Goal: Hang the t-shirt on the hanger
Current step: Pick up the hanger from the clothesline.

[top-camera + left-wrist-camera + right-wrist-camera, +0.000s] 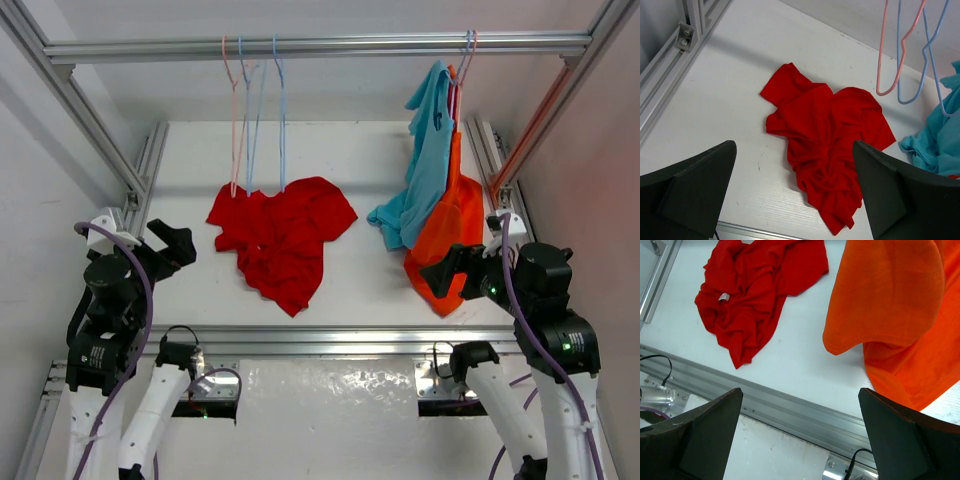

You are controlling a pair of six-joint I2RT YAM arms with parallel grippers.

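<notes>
The red t-shirt [282,240] lies crumpled on the white table, also in the left wrist view [830,140] and the right wrist view [752,287]. Two light-blue wire hangers [281,120] hang by their hooks from the top rail, right behind the shirt, beside a pink one; I cannot tell which of the two is the task's hanger. They also show in the left wrist view [912,75]. My left gripper [176,245] [794,150] is open and empty, left of the shirt and raised above the table. My right gripper [450,270] [800,392] is open and empty at the right, in front of the orange shirt.
A pink wire hanger [235,120] hangs left of the blue ones. A light blue shirt [425,160] and an orange shirt [450,240] hang from the rail at the right. Aluminium frame rails [340,340] border the table at the front and sides.
</notes>
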